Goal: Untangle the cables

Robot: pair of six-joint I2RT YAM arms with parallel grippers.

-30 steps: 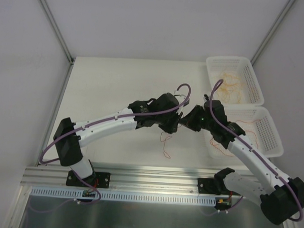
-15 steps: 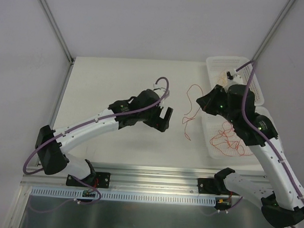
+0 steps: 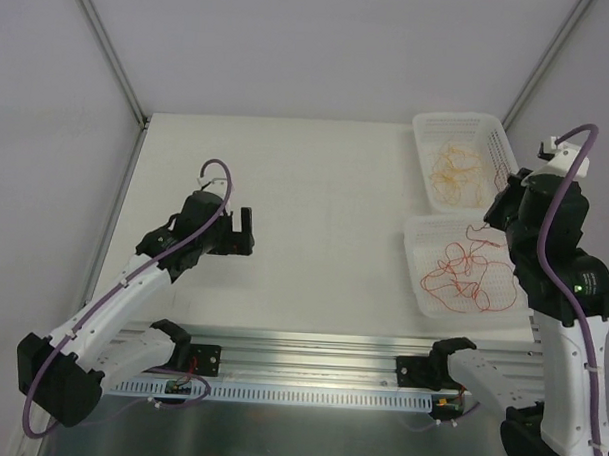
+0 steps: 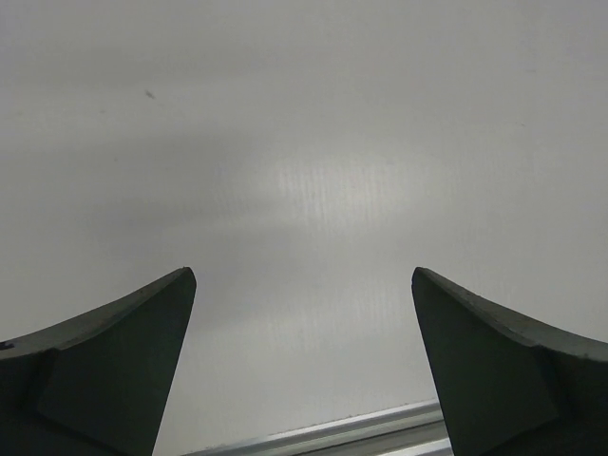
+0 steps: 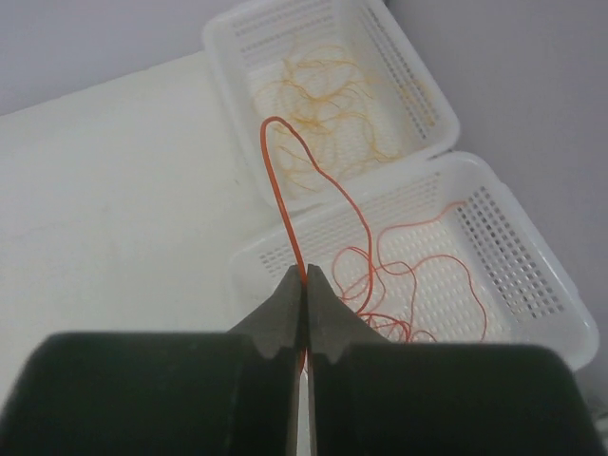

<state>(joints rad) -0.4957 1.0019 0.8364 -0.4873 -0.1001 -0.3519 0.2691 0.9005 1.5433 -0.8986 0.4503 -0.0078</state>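
Right gripper (image 5: 304, 277): clamped on one red cable (image 5: 285, 180), above near basket (image 5: 518, 256) of red tangle (image 3: 463, 279). Left gripper (image 4: 304, 285): wide open, empty, over counter (image 3: 316, 188). Yellow cables (image 5: 332, 104): far basket (image 5: 418, 85). Handling, likely: light, limp, snag-prone; grip near a free end.

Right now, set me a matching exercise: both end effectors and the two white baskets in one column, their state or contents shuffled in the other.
Column one:
1. left end effector
2. right end effector
3. far basket
4. near basket

Column two:
A. contains pale yellow-orange cables
B. shut on a red-orange cable
C. open above the bare table
D. contains a tangle of red-orange cables

Pairs: 1-C, 2-B, 3-A, 4-D.
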